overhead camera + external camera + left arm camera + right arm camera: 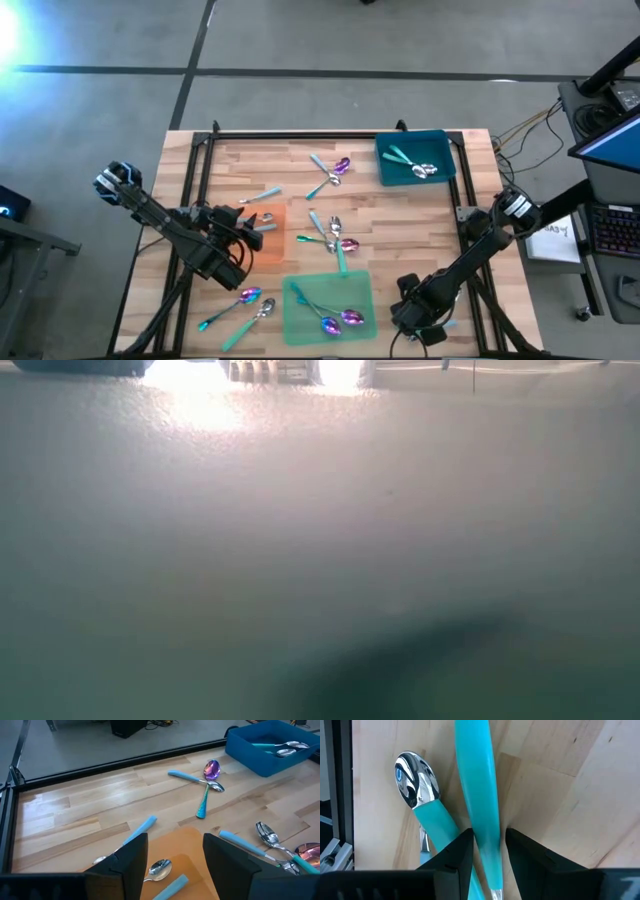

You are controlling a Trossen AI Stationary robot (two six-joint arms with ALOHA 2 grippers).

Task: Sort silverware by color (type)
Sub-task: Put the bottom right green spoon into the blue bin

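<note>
Right wrist view: right gripper [488, 847] at the table's near right corner, fingers closing on a teal handle [479, 790]; a silver spoon [416, 781] lies just beside, by the table's edge rail [341, 795]. High view hides that.
High view: left gripper [262, 224] over the orange mat [272, 240], jaws part open, holding nothing; silverware scattered mid-table, on the green mat [325, 303] and in the bin [415, 158]; bare wood at far left.
Low view: blurred.

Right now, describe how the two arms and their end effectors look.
Both arms are dark, slim and jointed. The left arm has a blue-lit cap at its base end; the right arm has a pale one. Each end effector has two flat, black, blocky fingers.
</note>
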